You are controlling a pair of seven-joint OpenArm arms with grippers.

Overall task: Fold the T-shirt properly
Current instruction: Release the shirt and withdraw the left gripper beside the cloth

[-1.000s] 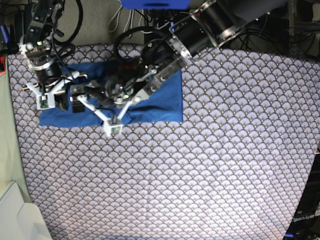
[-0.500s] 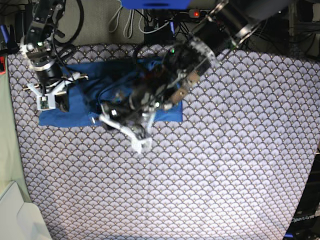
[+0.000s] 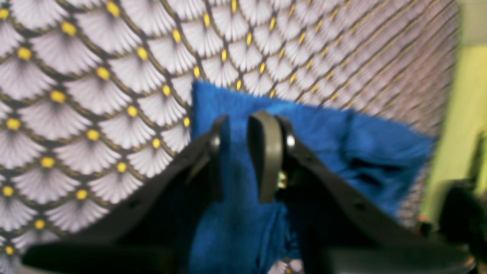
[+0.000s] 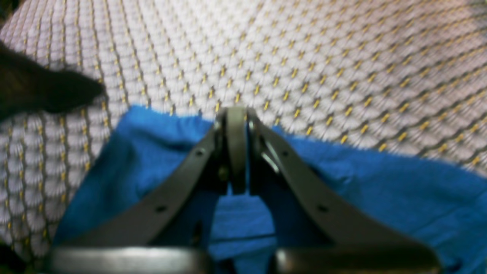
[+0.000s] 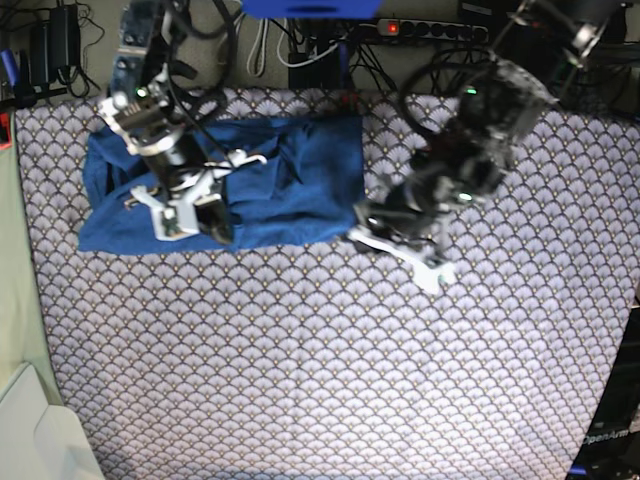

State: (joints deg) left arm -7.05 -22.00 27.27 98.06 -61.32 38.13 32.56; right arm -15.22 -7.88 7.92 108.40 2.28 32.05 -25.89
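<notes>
Soft blue knit, the T-shirt lies bunched at the far left of the patterned tablecloth and should drape and slip, so its right corner suits the narrowly parted left gripper, while the right gripper, its jaws closed together, sits above the near hem.

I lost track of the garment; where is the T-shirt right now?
In the base view the T-shirt lies folded at the table's upper left, under the right gripper, with the left gripper by its right corner.

white "OpenArm" lettering, partly cut off, on black frame, bottom right corner
</notes>
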